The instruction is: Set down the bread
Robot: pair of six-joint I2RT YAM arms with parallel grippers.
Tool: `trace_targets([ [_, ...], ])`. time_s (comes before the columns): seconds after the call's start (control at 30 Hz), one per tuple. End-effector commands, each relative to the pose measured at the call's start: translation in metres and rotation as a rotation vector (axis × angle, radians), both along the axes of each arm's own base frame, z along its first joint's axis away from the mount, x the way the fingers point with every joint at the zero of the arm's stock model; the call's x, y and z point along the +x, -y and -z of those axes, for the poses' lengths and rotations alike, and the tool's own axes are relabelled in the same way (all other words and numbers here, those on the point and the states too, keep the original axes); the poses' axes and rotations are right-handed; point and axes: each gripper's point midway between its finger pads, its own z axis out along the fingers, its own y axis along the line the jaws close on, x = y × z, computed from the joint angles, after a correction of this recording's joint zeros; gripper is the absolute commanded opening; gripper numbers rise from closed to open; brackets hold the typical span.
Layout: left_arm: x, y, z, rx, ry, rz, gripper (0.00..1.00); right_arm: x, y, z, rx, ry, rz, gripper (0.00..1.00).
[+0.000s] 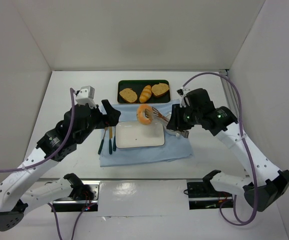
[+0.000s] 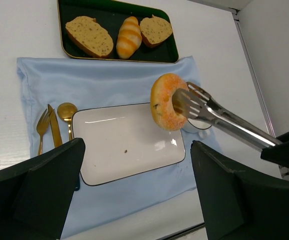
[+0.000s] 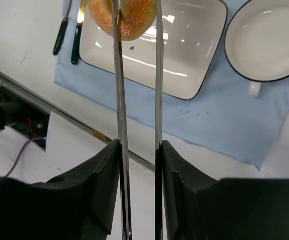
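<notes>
**Ring bread held in tongs at the plate's far edge**

Top view: the bread (image 1: 145, 114) is off the surface, pinched in metal tongs (image 1: 160, 114) at the far edge of a white rectangular plate (image 1: 134, 144). The right jaws are pressed together on the tongs' handles. The left jaws stand spread and empty just left of the plate, above the cutlery (image 1: 109, 141). The plate lies on a pale blue cloth (image 1: 149, 154). Beyond the cloth, a dark tray (image 1: 123, 84) carries two toast slices and a striped roll.

Left wrist view: the bread (image 2: 163, 112) stands on edge, with one tong tip across its centre hole. It hangs in front of the plate's (image 2: 124, 150) far right corner, and a white cup (image 2: 200, 126) is mostly hidden behind it. A fork (image 2: 41, 129), knife (image 2: 54, 125) and spoon (image 2: 66, 112) lie side by side on the cloth, left of the plate. The left jaws' dark fingers (image 2: 44, 190) are wide apart, with nothing between them.

Right wrist view: the two tong arms (image 3: 158, 75) run up from between the right jaws, which squeeze them. The bread (image 3: 131, 20) sits at their tips over the plate (image 3: 184, 55). The cup (image 3: 269, 40) stands on the cloth to the plate's right.
</notes>
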Motion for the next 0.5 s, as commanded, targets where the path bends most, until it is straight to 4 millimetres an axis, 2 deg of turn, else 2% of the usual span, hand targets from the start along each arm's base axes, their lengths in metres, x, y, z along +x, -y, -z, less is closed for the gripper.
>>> trace_targets([
  [0.0,0.001,-0.006,-0.035,-0.041,0.099,-0.019,1.00,-0.006,-0.005,0.005,-0.025,0.008,0.005,0.35],
  [0.03,0.001,-0.006,-0.035,-0.042,0.099,-0.019,1.00,-0.012,-0.011,0.008,-0.026,-0.004,-0.015,0.35],
  [0.23,0.001,-0.008,-0.040,-0.038,0.111,-0.027,1.00,-0.011,-0.026,0.018,-0.042,0.017,-0.025,0.35],
  [0.27,0.001,-0.009,-0.045,-0.045,0.119,-0.027,1.00,-0.012,-0.028,0.026,-0.058,0.009,-0.032,0.35],
  [0.37,-0.001,-0.011,-0.045,-0.044,0.118,-0.027,1.00,-0.014,-0.040,0.036,-0.091,0.011,-0.041,0.35],
  [0.4,-0.002,-0.011,-0.042,-0.037,0.110,-0.027,1.00,-0.019,-0.045,0.046,-0.114,-0.009,-0.055,0.35],
  [0.47,-0.004,-0.012,-0.045,-0.051,0.114,-0.029,1.00,-0.016,-0.052,0.052,-0.124,0.007,-0.058,0.35],
])
